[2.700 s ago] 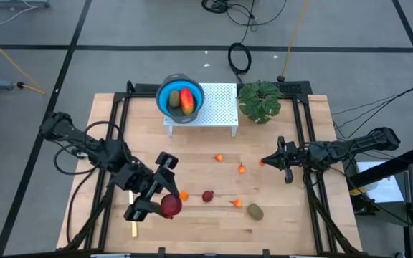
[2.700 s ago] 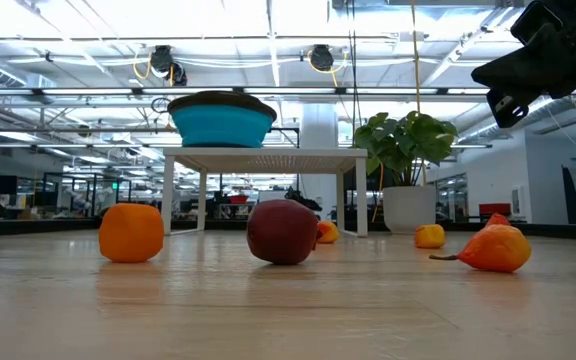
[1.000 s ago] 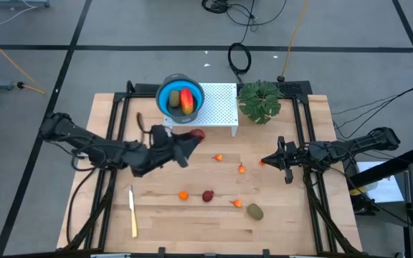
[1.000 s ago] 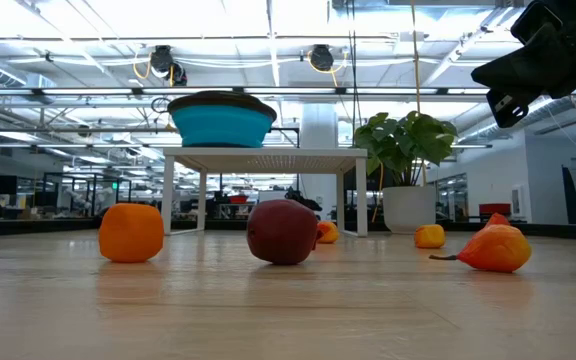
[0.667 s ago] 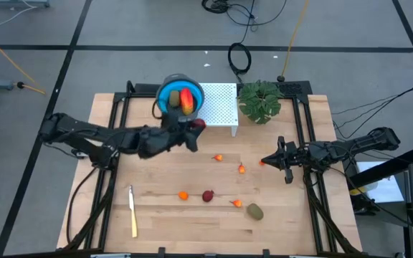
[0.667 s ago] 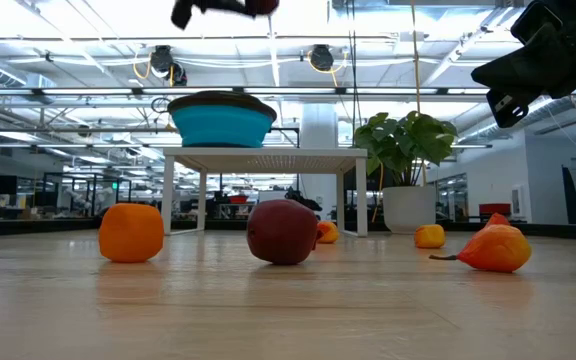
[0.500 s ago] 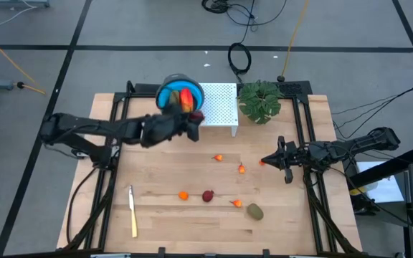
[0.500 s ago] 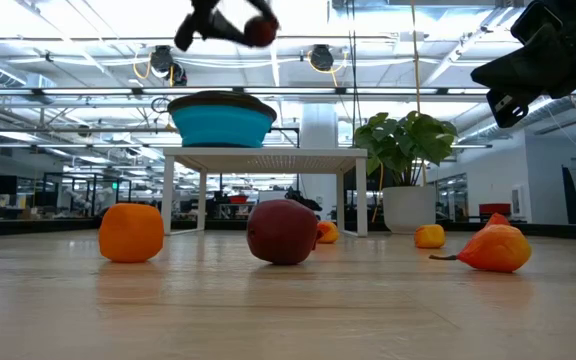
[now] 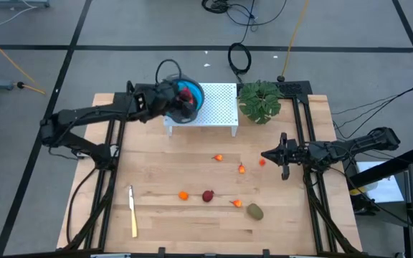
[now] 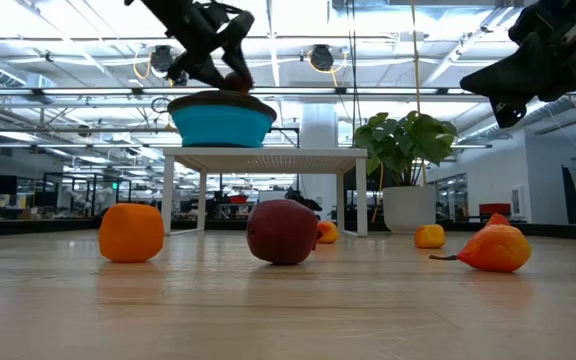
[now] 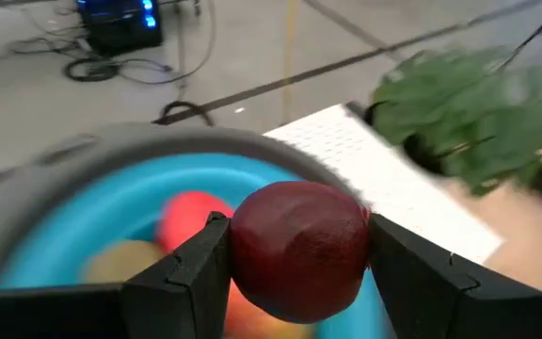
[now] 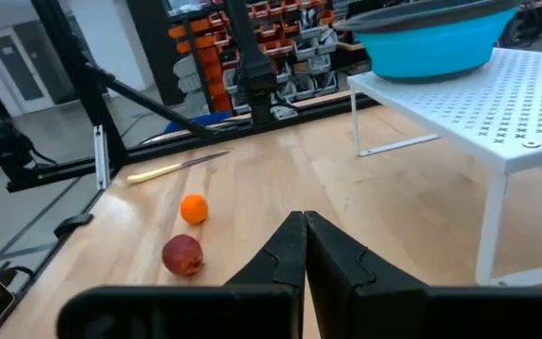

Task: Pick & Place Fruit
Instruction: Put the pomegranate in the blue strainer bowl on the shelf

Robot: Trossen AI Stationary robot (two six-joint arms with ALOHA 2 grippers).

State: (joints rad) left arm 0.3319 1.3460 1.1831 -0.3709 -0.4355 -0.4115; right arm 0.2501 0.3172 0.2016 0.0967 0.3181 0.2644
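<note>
A dark red ball hangs over the blue bowl, with my left gripper shut on it. The bowl stands on a white perforated stand at the table's far side. In it lie a red-orange piece and an olive one. On the table rest another dark red ball, an orange, an olive oval and several tiny orange fruits. My right gripper hovers shut at the table's right. My left gripper pinches the dark red ball by two opposite sides between its two fingers. The fingers come from the table's left, slanting down. The ball is lifted clear, just above the bowl's inside.
A cream knife lies near the front left. A potted green plant stands to the right of the stand. Bare wood lies between the stand and the scattered fruit.
My left gripper has carried the dark red ball from the middle of the table toward the far edge, over the stand's front edge and above the bowl. It rolled on the way and sank toward the bowl. It stays shut on the ball.
</note>
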